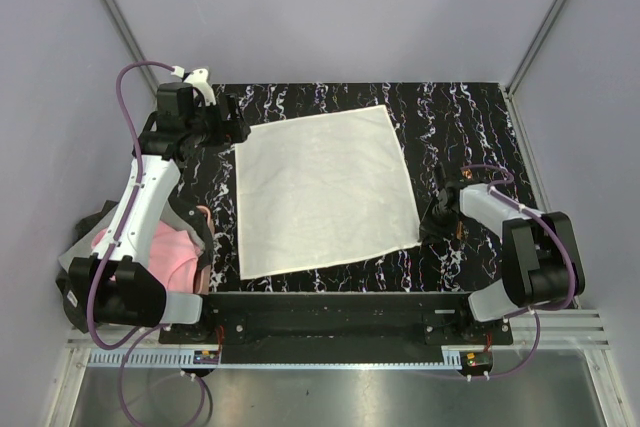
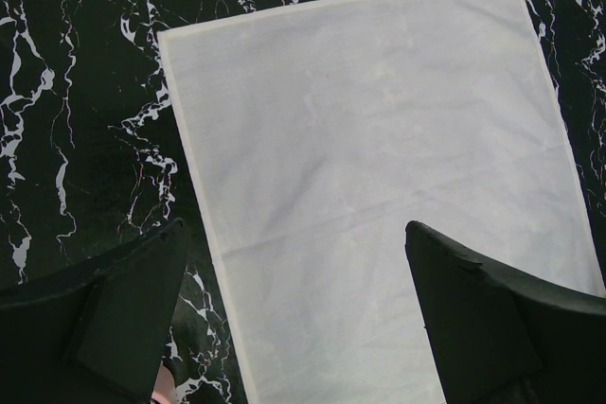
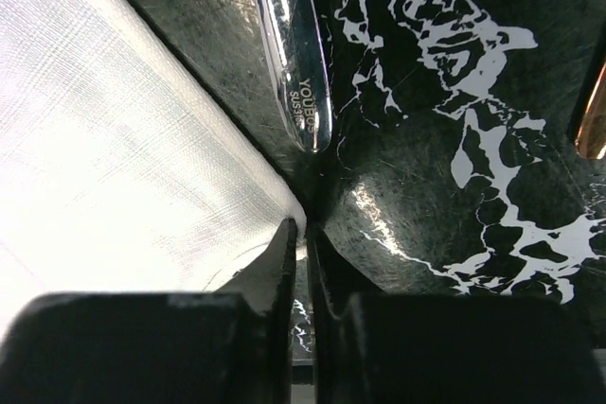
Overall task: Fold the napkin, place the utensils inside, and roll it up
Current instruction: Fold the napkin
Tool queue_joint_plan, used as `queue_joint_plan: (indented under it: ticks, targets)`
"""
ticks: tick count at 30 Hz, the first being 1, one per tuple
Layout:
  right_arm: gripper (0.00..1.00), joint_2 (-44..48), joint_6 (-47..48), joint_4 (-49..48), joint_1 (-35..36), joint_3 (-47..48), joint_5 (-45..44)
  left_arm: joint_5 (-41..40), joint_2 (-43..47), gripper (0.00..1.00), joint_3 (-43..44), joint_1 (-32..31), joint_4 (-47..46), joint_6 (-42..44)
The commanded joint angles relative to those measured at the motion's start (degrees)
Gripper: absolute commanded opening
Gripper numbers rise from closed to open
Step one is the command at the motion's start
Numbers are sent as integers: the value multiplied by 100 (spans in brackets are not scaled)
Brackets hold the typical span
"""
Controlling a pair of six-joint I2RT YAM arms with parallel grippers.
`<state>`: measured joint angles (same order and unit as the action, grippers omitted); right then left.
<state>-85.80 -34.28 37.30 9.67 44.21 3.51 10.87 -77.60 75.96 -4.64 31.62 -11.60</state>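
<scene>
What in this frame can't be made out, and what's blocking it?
- Silver utensil: in the right wrist view, only the handle end shows; the top edge cuts off the head.
- Copper utensil: in the right wrist view, only a sliver shows at the right edge.
- Right gripper: shadow between the fingertips hides whether it pinches the napkin corner.
- Pink cloth: in the top view, it is mostly under the left arm.

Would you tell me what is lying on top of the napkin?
Nothing lies on the napkin; the fork rests beside it on the table. Anything beneath the cloth is covered.
</scene>
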Motion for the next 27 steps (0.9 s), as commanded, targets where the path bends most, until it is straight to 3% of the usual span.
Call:
queue_joint_plan:
  ticks: [1, 3, 10, 17, 22, 27]
  targets:
    - [5, 19, -96, -127, -9, -184, -34, 143, 149, 99, 15, 16, -235, -18]
    - [0, 116, -53, -48, -9, -88, -96, 126, 158, 99, 15, 16, -235, -10]
    - [0, 625, 185, 602, -27, 483, -754, 161, 202, 99, 15, 16, -252, -36]
    - [0, 863, 677, 762, -9, 1265, -492, 249, 211, 99, 15, 16, -261, -62]
    - [0, 321, 721, 209, 183, 1853, 18, 292, 202, 99, 6, 16, -279, -97]
    - [0, -770, 651, -336, 947, 2732, 115, 284, 202, 99, -29, 16, -296, -97]
